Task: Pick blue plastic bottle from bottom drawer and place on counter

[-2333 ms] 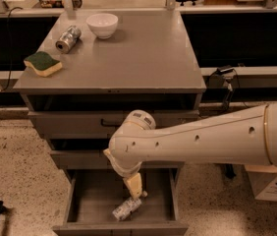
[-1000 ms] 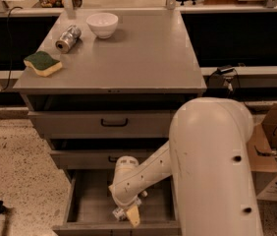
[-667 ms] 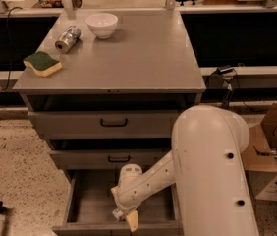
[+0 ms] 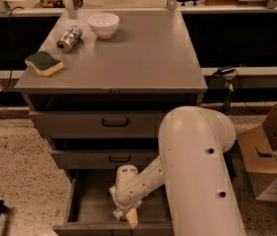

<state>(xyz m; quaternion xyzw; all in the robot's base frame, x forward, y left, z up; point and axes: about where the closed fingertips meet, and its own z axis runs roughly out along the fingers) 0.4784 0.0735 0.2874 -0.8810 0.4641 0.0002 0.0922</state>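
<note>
You had the counter (image 4: pixel 148 53) carrying a white bowl (image 4: pixel 103 23), a silver can (image 4: pixel 69 38) on its side and a green-topped sponge (image 4: pixel 43 63); your gripper (image 4: pixel 127 215) was down inside the bottom drawer (image 4: pixel 88 205).

Your items outside the task, as they lie:
1. White bowl (image 4: pixel 103 23): upright, toward the far side of the counter (image 4: pixel 143 58).
2. Silver can (image 4: pixel 69 39): on its side, just left of the bowl.
3. Sponge (image 4: pixel 43 63): green over yellow, near the counter's left edge, apart from the can.
4. Two upper drawers (image 4: pixel 79 124): grey fronts, black handles.
5. Cardboard box (image 4: pixel 268 154): open, on the speckled floor (image 4: pixel 11 156) at the right of your view.

Gripper (image 4: pixel 127 215): down inside the bottom drawer (image 4: pixel 87 205).
</note>
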